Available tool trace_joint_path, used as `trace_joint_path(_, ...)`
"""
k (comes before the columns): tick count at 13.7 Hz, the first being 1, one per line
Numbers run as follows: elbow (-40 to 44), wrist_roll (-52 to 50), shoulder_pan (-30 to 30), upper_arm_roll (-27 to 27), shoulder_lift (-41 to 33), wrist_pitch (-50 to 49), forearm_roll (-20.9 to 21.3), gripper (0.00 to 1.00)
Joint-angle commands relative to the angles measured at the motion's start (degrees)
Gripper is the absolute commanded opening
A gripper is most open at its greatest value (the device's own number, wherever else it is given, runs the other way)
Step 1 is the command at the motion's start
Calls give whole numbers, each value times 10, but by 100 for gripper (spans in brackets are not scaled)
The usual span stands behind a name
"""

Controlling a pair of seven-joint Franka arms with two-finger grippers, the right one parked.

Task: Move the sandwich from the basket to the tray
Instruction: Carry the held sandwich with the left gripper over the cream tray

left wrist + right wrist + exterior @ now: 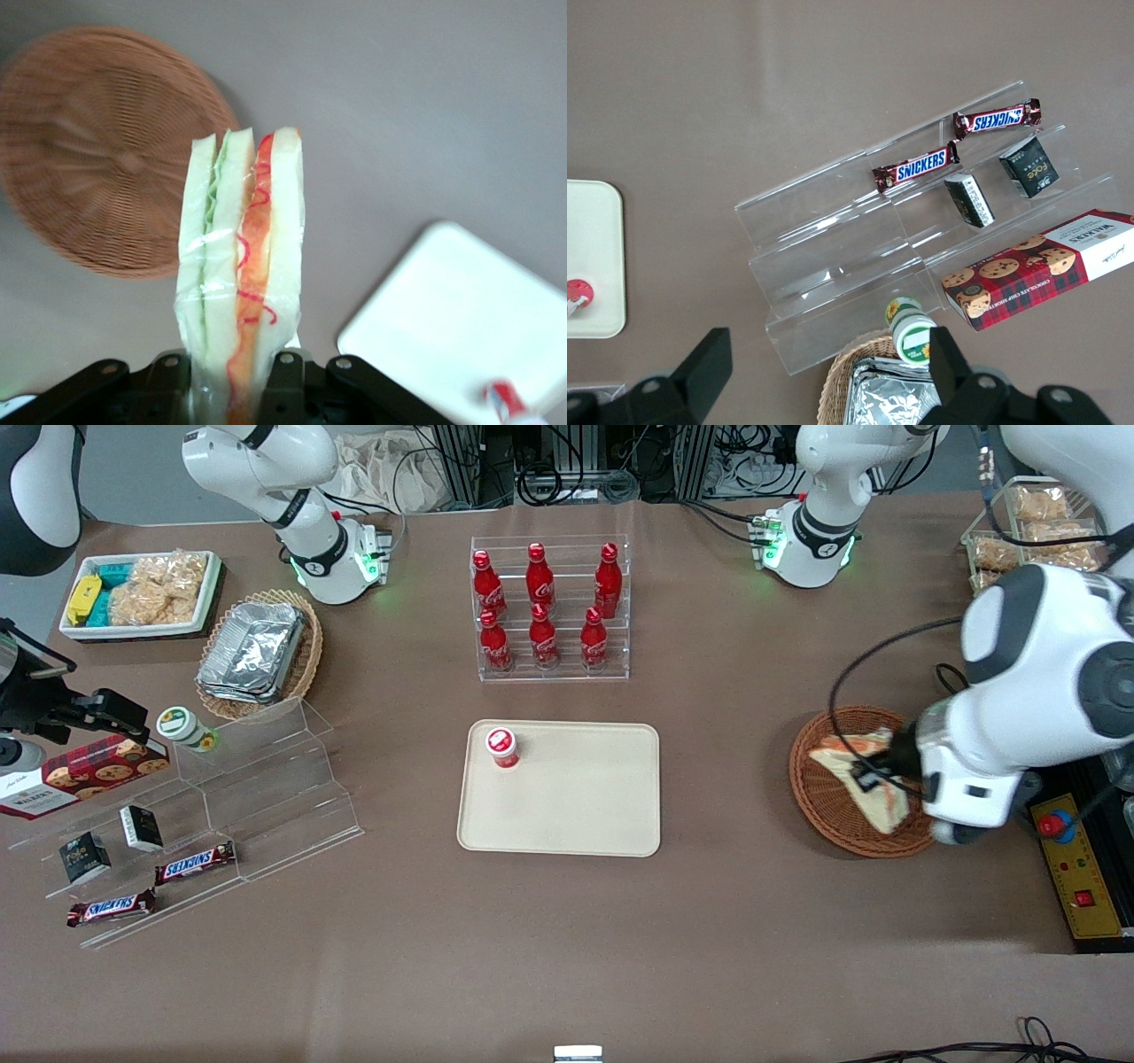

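While you scan the front view from its left edge, you meet a white bin of snacks (140,593), then a tan oval basket of foil containers (257,654) nearer the camera. Below those stands a clear stepped display (221,797) carrying a cookie box (84,772), a small green-lidded jar (186,728), two dark little boxes and two Snickers bars (195,862).

At the middle of the worktop (567,939) you see a clear rack of six red bottles (549,607). Nearer the camera than that rack lies the tray (560,788), flat and beige, with a small red-capped cup (502,747) standing on one of its corners.

Toward the working arm's end you find the basket (861,781), round and reddish-brown. Your gripper (873,772) hangs over it, and the sandwich (864,775) shows between the jaws above the wicker.

From the left wrist camera you can check the grip: the jaws are closed on the sandwich (239,274), pinching its wrapped wedge at one end so the orange-red and green filling edge faces the lens. The basket (106,159) lies below it with nothing inside, so the sandwich is lifted clear of the weave. A corner of the tray (461,310) shows nearby, well apart from the sandwich, with the cup (507,400) on it.
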Motion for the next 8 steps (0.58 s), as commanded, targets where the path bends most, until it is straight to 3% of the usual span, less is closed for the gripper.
trace_joint_path(1,64,17,-81,-21,87,0,26,0)
trace_joint_path(3,73,11,-135,-21,133,43,72,0)
trace_joint_path(6,70,14,-177,-19,200,172,80,0)
trace_joint_path(8,70,12,-200,-19,242,205,108,0)
